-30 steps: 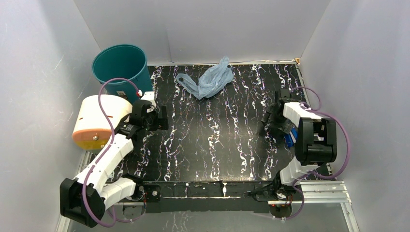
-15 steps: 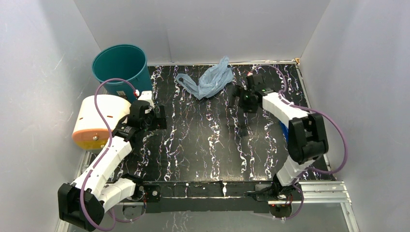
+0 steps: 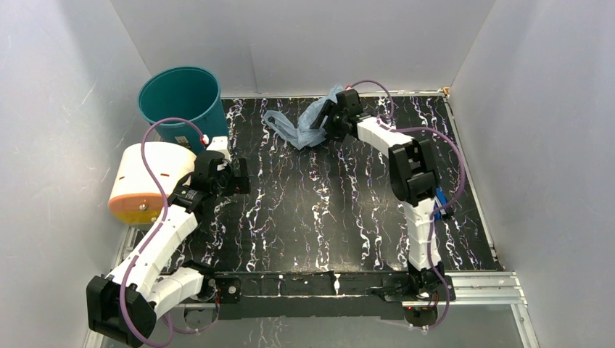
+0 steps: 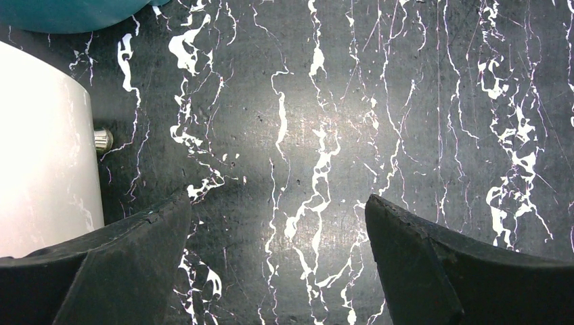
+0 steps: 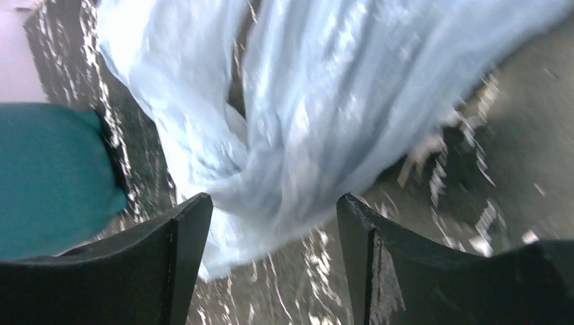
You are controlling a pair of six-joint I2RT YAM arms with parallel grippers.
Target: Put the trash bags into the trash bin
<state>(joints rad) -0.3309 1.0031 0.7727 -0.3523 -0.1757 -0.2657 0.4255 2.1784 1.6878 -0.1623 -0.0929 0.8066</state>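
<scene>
The light-blue trash bag (image 3: 304, 122) lies crumpled on the black marbled table at the back middle. In the right wrist view the bag (image 5: 298, 115) is blurred and fills the top, reaching down between the fingertips. My right gripper (image 3: 328, 116) is open at the bag's right edge, with the bag's edge between its closing jaws (image 5: 274, 203). The teal trash bin (image 3: 183, 101) stands upright at the back left corner; it also shows in the right wrist view (image 5: 47, 176). My left gripper (image 3: 230, 176) is open and empty low over the table (image 4: 277, 203), near the bin.
A cream cylinder with an orange end (image 3: 149, 181) lies on its side at the left, close to my left arm; its white wall shows in the left wrist view (image 4: 40, 156). White walls enclose the table on three sides. A blue object (image 3: 437, 203) sits beside the right arm.
My right arm has swung from the right side of the table up and left to the bag's right edge. The left arm has barely moved. The bag lies as before.
</scene>
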